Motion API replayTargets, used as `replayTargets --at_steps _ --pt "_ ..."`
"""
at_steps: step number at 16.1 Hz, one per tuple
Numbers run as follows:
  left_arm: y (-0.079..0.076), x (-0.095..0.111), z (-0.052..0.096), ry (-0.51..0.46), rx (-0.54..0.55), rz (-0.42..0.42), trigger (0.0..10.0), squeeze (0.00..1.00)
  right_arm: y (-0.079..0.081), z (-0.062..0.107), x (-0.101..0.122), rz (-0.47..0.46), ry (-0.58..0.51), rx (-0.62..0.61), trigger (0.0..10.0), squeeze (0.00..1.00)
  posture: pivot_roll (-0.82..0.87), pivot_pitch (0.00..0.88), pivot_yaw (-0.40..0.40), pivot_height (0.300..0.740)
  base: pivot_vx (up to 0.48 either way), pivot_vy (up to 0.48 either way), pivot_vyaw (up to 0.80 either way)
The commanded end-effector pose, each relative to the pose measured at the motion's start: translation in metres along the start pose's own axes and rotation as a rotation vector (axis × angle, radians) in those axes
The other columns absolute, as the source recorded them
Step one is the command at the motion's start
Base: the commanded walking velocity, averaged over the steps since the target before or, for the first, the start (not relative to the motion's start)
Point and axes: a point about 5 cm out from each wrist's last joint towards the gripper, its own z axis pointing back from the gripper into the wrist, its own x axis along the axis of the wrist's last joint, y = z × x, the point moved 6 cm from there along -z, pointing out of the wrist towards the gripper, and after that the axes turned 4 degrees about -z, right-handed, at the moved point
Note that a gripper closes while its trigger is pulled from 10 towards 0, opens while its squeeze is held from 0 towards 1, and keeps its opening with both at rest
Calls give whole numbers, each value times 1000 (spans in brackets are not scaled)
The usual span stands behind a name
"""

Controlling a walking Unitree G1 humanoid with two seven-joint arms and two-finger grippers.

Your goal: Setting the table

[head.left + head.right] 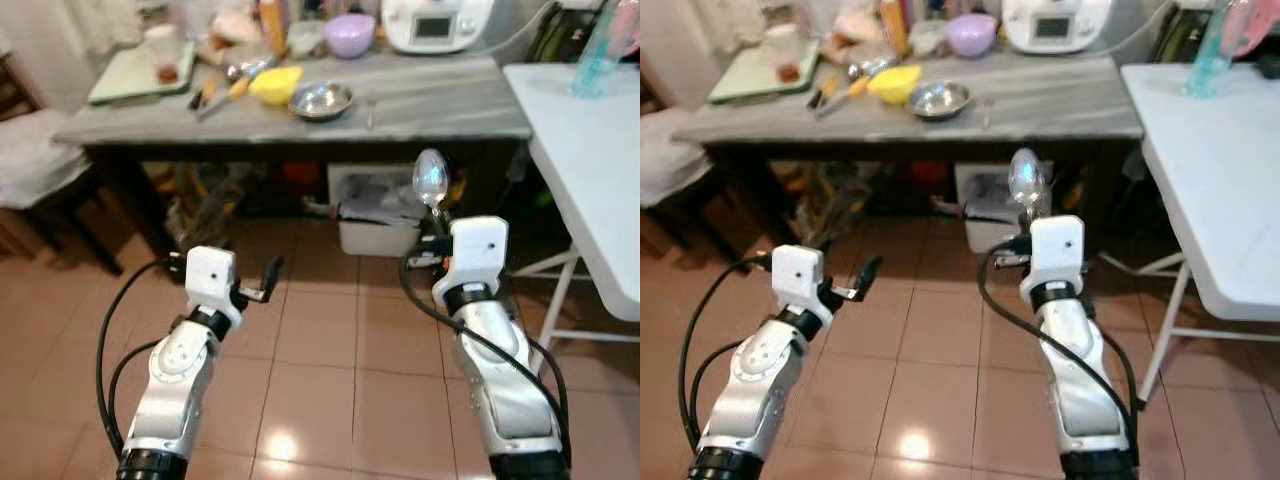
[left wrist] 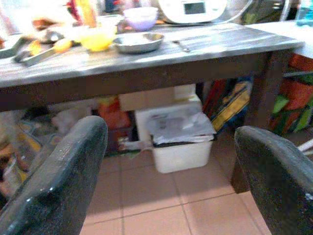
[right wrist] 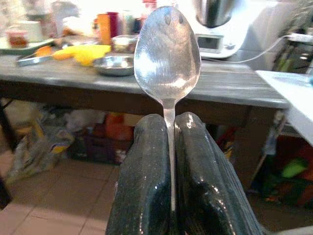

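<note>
We've got the right gripper [image 1: 437, 215] clamped tight on the spoon [image 3: 167, 54], bowl up, handle pinched between the fingers so it carries steadily. Our left gripper [image 1: 262, 280] hangs wide open and empty, free for another piece. Ahead stands the table [image 1: 440, 110], well apart.

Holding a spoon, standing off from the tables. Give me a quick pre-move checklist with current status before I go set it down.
1. Grip on the shiny metal spoon: the right gripper is shut on its handle, bowl pointing up. Ok.
2. Left gripper: fingers apart, nothing between them. Ok.
3. White folding table on the robot's right: its near part is bare. Ok.
4. Grey-topped dark wooden table ahead: crowded on its left with a steel bowl and yellow bowl, bare at its front right. Ok.
5. Tiled floor ahead: nothing lying between robot and tables. Ok.
6. Plate or place setting to lay the spoon beside: cannot tell.
</note>
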Motion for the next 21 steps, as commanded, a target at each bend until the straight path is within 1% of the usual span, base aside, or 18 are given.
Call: replayTargets --at_steps 1,3,11,21 --pt "-7 3 -2 -9 -20 9 10000 0 -8 1 2 0 -3 -19 10000 0 -56 87 84 740 398 0 -550" --pt "-9 3 -3 -9 -28 11 10000 0 -8 1 2 0 -2 -20 10000 0 -56 87 84 740 399 0 -494" --pt "-12 3 -4 -7 -36 12 10000 0 -5 0 3 27 -12 -7 10000 0 -55 80 83 740 402 0 0" --pt "-14 2 -3 -2 -45 15 10000 0 -5 1 0 22 -4 -16 10000 0 -53 84 88 740 416 0 0"
